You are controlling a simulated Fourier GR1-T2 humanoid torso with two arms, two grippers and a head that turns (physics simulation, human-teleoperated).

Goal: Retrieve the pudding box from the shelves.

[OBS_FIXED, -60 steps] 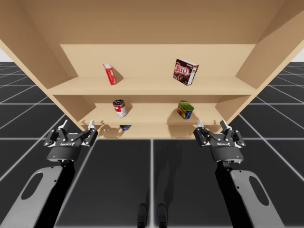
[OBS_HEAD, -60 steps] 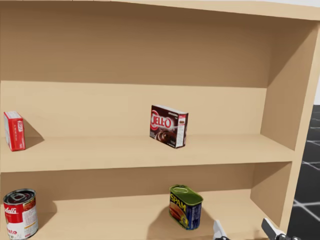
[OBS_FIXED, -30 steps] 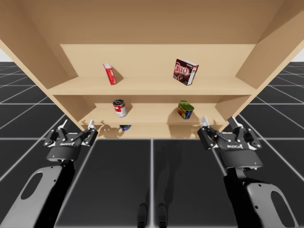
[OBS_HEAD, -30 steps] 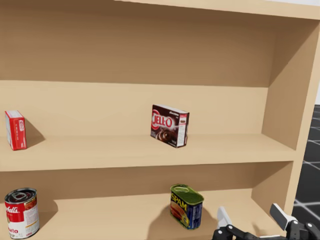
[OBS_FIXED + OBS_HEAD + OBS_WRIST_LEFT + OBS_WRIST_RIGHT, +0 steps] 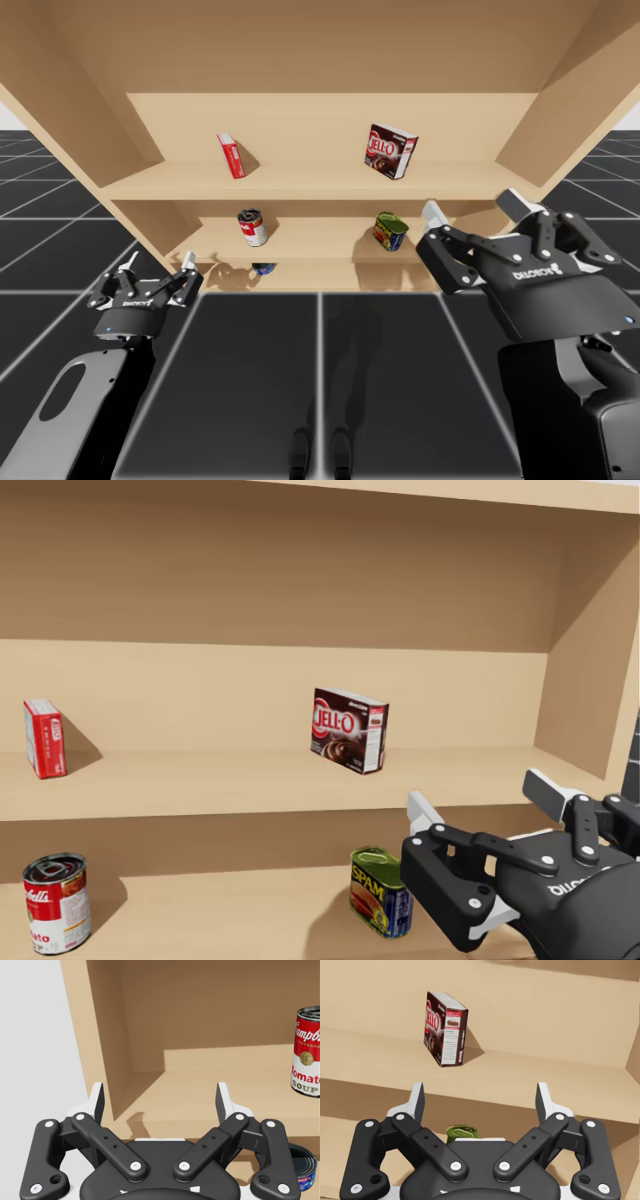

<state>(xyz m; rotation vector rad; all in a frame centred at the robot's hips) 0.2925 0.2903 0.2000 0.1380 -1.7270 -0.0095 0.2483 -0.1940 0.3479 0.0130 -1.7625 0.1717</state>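
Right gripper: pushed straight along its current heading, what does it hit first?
My right gripper would probably meet the upper shelf board first, beside the dark pudding box; depth is unclear.

On the upper shelf [image 5: 310,180] the slim box [image 5: 231,155] stands at the left and the pudding box [image 5: 390,150] right of the middle, well apart. On the lower shelf [image 5: 320,240] the round can [image 5: 252,227] stands below the slim box, the oblong can [image 5: 390,230] below the pudding box. A low can [image 5: 263,268] sits lower still, under the round can. The left tool [image 5: 159,262] hangs before the lower left corner; the right tool [image 5: 471,206] is right of the oblong can, with the pudding box ahead and above.
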